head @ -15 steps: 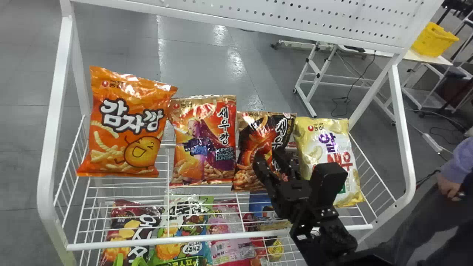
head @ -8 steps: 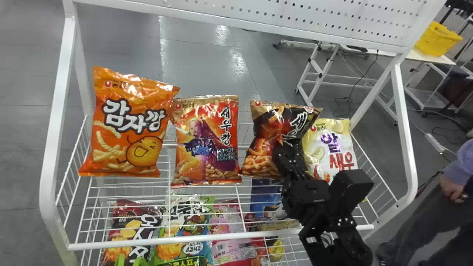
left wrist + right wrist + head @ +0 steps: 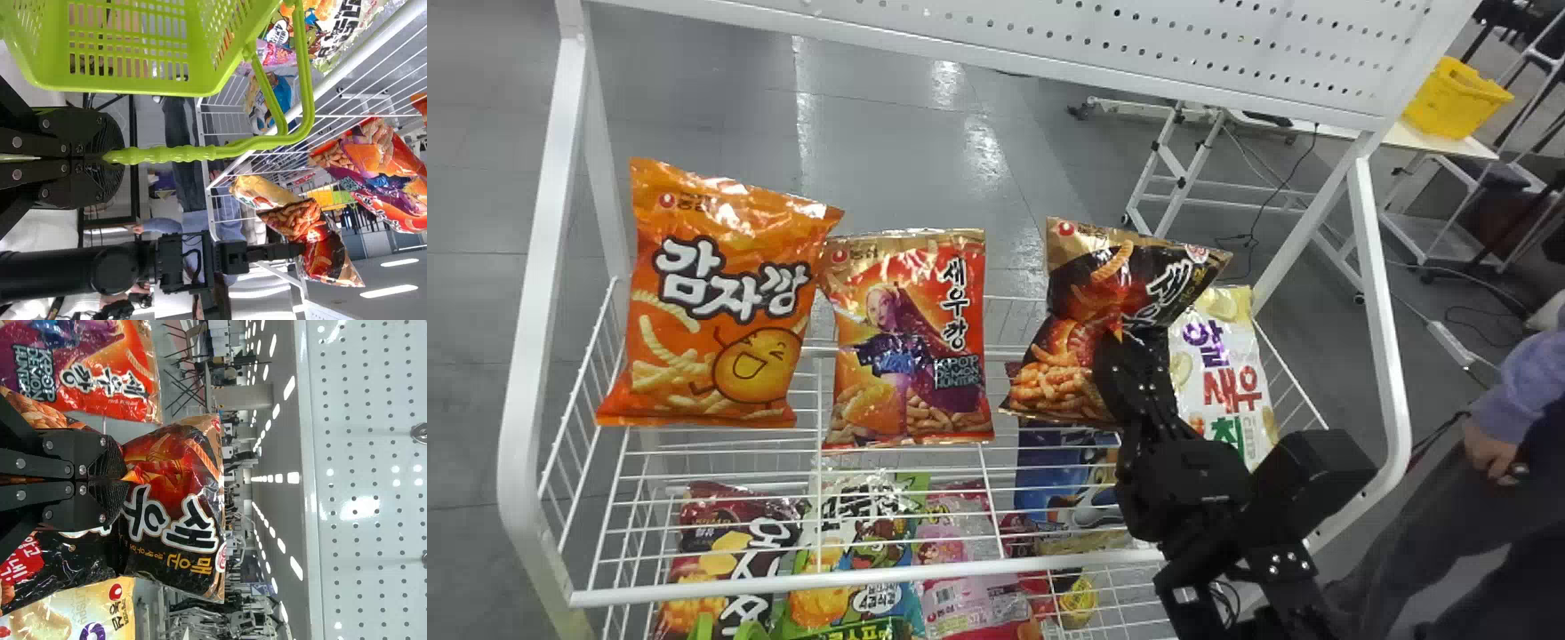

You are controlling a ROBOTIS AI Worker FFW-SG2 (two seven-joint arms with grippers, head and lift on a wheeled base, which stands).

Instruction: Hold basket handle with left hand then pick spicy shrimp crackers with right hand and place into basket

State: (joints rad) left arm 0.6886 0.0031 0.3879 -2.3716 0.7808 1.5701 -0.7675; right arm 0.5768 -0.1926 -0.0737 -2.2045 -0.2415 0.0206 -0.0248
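Head view: a white wire rack (image 3: 783, 583) holds an orange bag (image 3: 729, 293) left, red bag (image 3: 911, 329) and yellow bag (image 3: 1232, 304). Left fingers (image 3: 100, 137) clamp the green basket (image 3: 133, 85) handle (image 3: 173, 154); right fingers (image 3: 1123, 378) pinch the spicy shrimp crackers (image 3: 1089, 298) between red and yellow.

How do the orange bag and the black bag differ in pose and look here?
The black bag is pinched in the right gripper; the orange bag stands ungripped on the rack.
The black bag is folded inward at its middle, while the orange bag keeps a fuller, roughly rectangular outline.
Both are shiny and picture snacks.
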